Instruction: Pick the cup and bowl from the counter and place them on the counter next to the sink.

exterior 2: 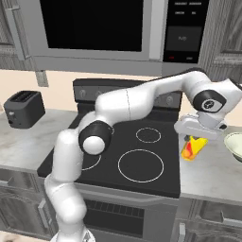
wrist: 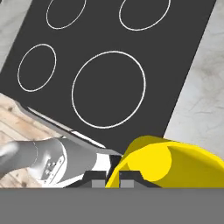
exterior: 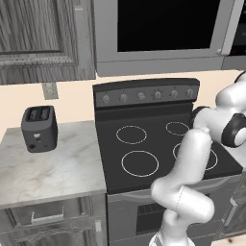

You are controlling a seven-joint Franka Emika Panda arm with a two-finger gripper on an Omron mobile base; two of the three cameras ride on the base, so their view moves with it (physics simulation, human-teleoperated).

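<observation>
The cup (exterior 2: 194, 148) is gripped by the gripper (exterior 2: 197, 140) above the counter (exterior 2: 208, 175); the bowl (exterior 2: 235, 144) is untouched, 0 of 2 placed

A: Where do the two base views sit?
B: Behind the arm, high, looking forward and down. Both take in the stove top (exterior: 158, 144), the toaster (exterior: 39, 129) and the worktop (exterior: 53, 166), from opposite sides.
A: And the hand view?
B: Close above the stove top, looking down along the end effector (wrist: 113, 175), the cup (wrist: 168, 162) right at its tips.
</observation>
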